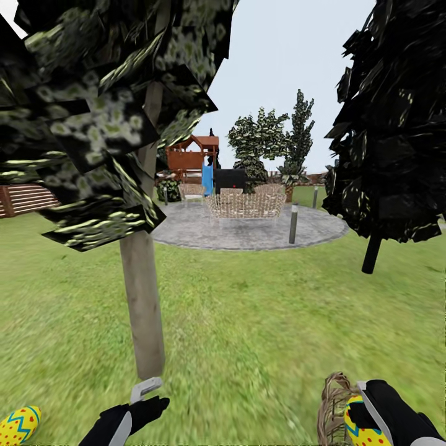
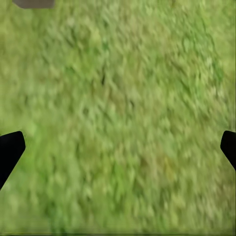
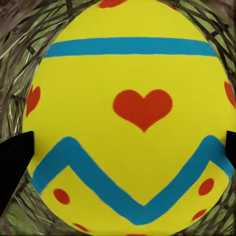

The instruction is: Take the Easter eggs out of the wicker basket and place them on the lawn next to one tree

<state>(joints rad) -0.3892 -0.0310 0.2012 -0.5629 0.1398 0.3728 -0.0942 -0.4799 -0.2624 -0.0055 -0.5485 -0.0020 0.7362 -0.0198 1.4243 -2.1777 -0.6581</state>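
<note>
At the basket, our right gripper (image 1: 371, 414) hung over the small brown open-weave wicker basket (image 1: 332, 410), its black fingers wide apart on either side of a yellow Easter egg with blue zigzag bands and red dots (image 3: 130, 115). That egg lay directly ahead of the fingers, inside the weave, and we could not tell whether the pads touched its shell. Well left of the basket, our left gripper (image 1: 145, 396) hovered spread and empty over the bright green lawn (image 2: 118, 118). Left of it, a second patterned egg (image 1: 18, 424) lay on the grass. Just beyond the left gripper, well left of the basket, rose the tree with the thick pale grey-beige trunk (image 1: 142, 297).
</note>
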